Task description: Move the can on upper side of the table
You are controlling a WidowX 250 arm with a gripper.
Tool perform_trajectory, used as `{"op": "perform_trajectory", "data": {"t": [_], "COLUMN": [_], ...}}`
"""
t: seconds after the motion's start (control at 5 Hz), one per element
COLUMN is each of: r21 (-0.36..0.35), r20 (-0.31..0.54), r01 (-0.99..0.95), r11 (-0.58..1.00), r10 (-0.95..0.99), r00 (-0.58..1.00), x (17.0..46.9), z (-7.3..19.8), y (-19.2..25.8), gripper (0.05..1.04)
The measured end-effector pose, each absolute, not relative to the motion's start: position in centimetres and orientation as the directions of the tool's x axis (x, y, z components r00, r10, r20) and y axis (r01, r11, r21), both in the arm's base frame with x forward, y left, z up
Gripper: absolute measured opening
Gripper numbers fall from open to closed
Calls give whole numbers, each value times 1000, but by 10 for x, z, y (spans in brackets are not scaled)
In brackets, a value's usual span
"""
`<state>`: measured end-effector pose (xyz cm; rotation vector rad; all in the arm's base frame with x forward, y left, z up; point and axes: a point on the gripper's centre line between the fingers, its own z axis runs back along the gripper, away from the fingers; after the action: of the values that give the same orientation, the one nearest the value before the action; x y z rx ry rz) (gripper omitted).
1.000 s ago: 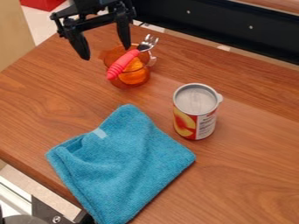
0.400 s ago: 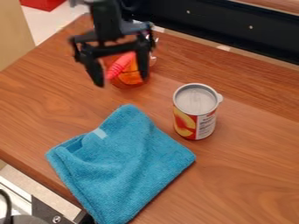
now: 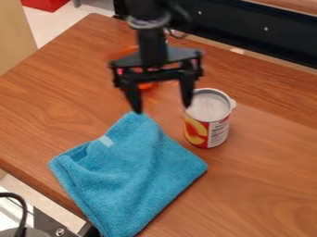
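A black gripper (image 3: 162, 109), its 2 fingers apart and empty, hangs beside an upright can (image 3: 209, 121) on a wooden table (image 3: 266, 185). To grasp well, it likely needs to centre over the can, straddle it, descend straight and close gently below the rim. Count: 1 gripper, 1 can, 1 blue cloth (image 3: 130, 171), 1 orange container (image 3: 147, 86), mostly hidden.

One can (image 3: 207, 121), one cloth (image 3: 129, 171), one orange vessel (image 3: 147, 86).
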<state>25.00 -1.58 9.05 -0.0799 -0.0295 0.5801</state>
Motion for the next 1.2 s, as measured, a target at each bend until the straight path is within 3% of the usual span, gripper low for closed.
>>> {"op": "perform_trajectory", "data": {"t": [0.4, 0.6, 1.0, 1.2], "r21": [-97, -130, -99, -111], "r20": [-11, 6, 26, 64], "r01": [-520, -509, -521, -513], "r11": [848, 851, 848, 851], "r10": [522, 514, 526, 521], "r00": [853, 858, 850, 851], "x": [257, 261, 272, 284], "z": [59, 55, 33, 35], "y": [-44, -54, -58, -58], "gripper": [997, 997, 997, 997]}}
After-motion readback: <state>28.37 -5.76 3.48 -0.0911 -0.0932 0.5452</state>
